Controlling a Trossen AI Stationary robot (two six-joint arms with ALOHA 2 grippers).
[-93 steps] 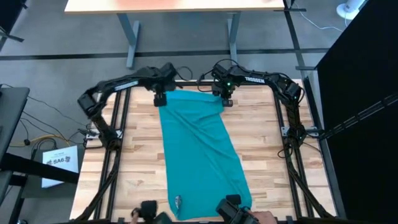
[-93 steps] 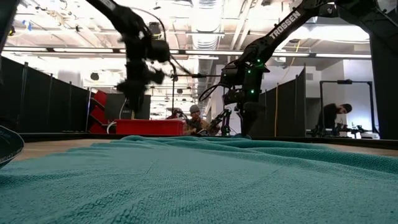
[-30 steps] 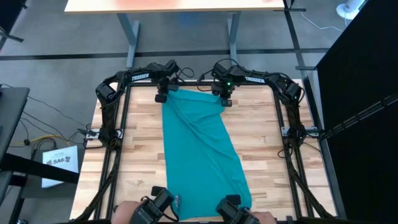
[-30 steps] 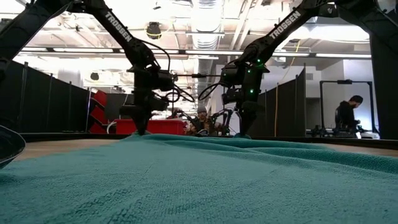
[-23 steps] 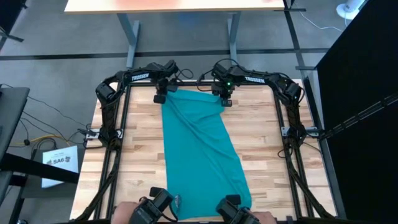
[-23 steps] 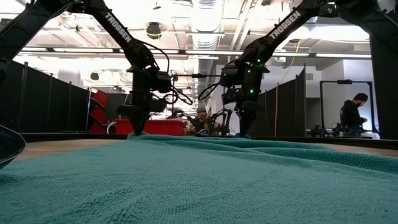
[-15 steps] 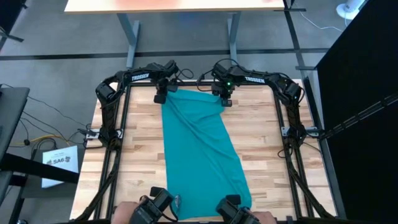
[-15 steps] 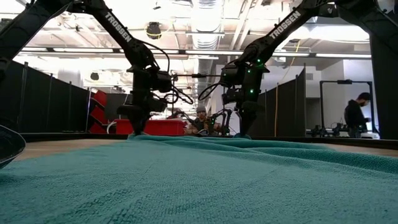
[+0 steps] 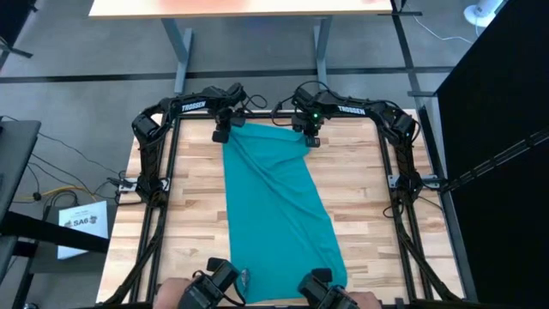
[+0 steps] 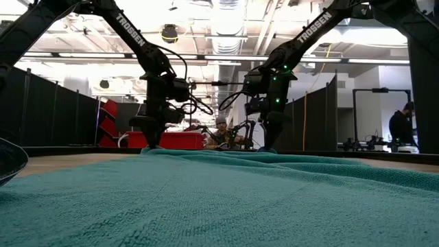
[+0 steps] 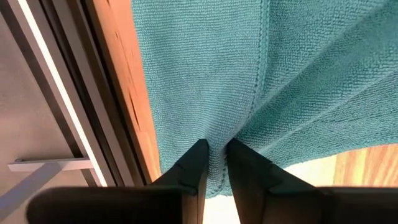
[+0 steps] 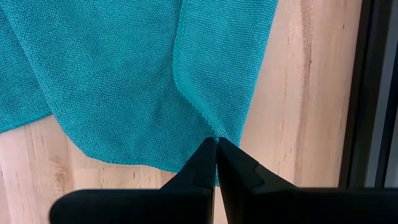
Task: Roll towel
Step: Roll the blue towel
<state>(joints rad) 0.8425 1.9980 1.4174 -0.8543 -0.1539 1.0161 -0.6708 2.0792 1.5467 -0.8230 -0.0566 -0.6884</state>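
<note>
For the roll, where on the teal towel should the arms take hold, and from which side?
Grip the towel at its two far corners, from above. It lies flat and long, so only the thin edge can be pinched. The left pincer and right pincer each already pinch a corner there.

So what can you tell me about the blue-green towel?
The towel is plain teal, soft and thin, lying almost flat on the wooden table, with a long crease down it. It runs slightly slanted. The left gripper and right gripper each pinch a far corner, bunching the cloth there.
</note>
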